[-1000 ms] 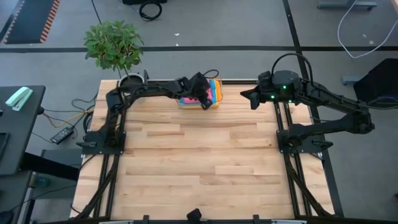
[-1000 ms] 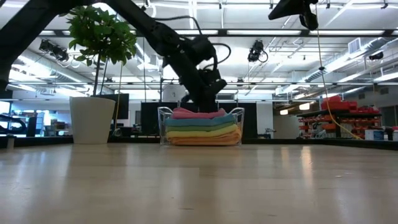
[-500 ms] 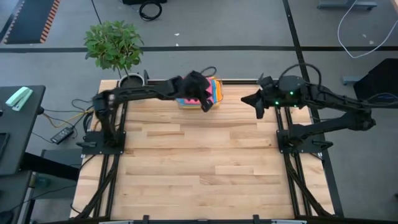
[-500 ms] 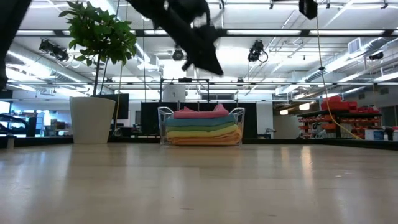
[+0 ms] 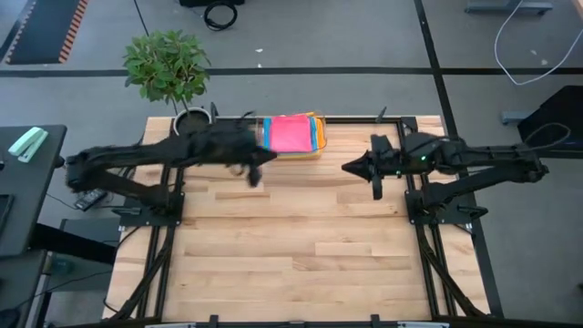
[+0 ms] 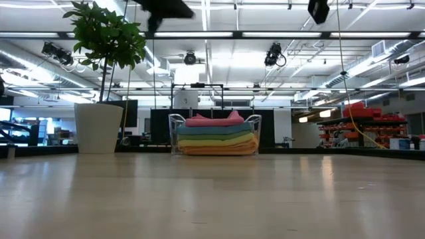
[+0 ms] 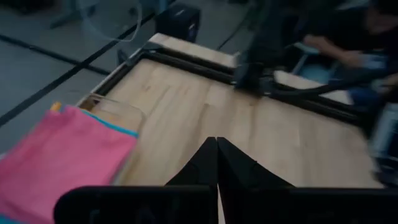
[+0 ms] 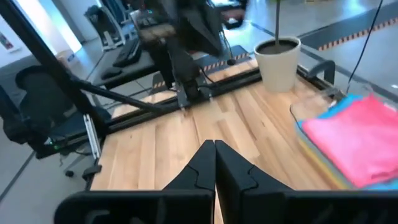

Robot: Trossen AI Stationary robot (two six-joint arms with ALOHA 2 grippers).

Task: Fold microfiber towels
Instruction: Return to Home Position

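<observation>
The microfiber towels lie stacked in a clear bin [image 5: 265,146] at the middle of the table's far edge, a pink one [image 5: 291,133] on top. The low view shows the stack [image 6: 216,138] in layers of pink, green, blue, yellow and orange. My left gripper [image 5: 257,173] hangs shut in the air to the left of the bin and slightly nearer, touching nothing; its closed tips [image 7: 217,144] have the pink towel [image 7: 59,162] beside them. My right gripper [image 5: 347,167] hovers shut to the bin's right, its tips [image 8: 215,147] empty, the pink towel [image 8: 357,137] off to one side.
A potted plant [image 5: 167,66] in a white pot [image 6: 98,127] stands at the table's far left corner. Bare wooden tabletop [image 5: 291,237] stretches from the bin to the near edge. Black frame rails [image 5: 414,182] run along both sides of the table.
My left gripper has risen off the towel stack in the bin and drawn back toward the table's left and near side, shut and empty. The stack has stayed in the bin, its pink top now uncovered. My right gripper has swung a little toward the near edge and rolled.
</observation>
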